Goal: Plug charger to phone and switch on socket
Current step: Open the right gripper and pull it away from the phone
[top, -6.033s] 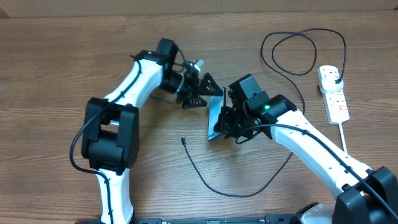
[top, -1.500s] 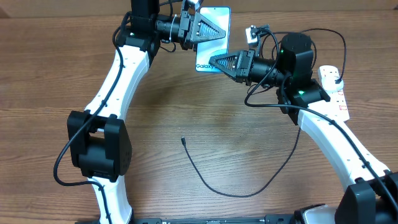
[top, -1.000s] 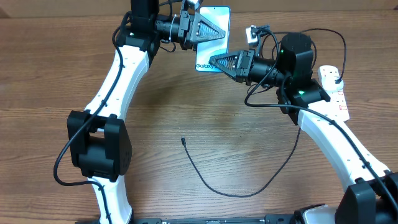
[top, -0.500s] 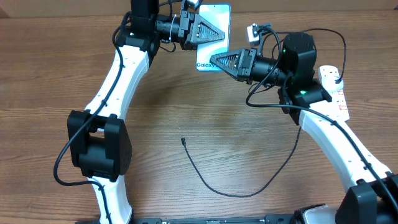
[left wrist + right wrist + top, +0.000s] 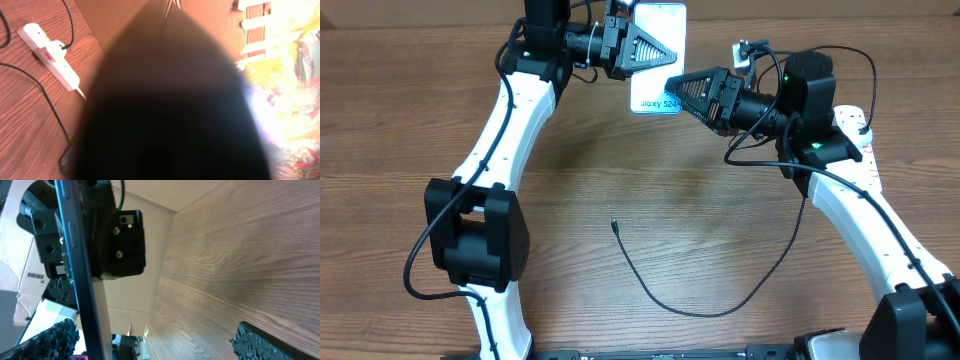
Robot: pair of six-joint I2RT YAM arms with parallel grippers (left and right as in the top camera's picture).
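A: Two shifts in the last half sec. Right gripper (image 5: pixel 674 83) backed off to the right, and the phone (image 5: pixel 655 98) went slightly farther, carried by the left gripper (image 5: pixel 665 52).
B: R let go?
A: Looks so. R wrist cam shows its fingers (image 5: pixel 52 335) spread wide. Phone's dark edge sits between them, nearer one finger. Can't tell if it's touching.
B: L?
A: L wrist cam is blocked by smth dark at the lens. Overhead shows L clamped across the phone, screen up, at the far side of the table (image 5: pixel 420 120). Prob the only grip now.
B: Meaning?
A: R seems freed to fetch the charger tip (image 5: pixel 616 227), which lies loose mid-table, well apart from the phone. Phone end not plugged yet. Socket (image 5: pixel 60 70) is far right with a white plug in it. Switch state unclear.
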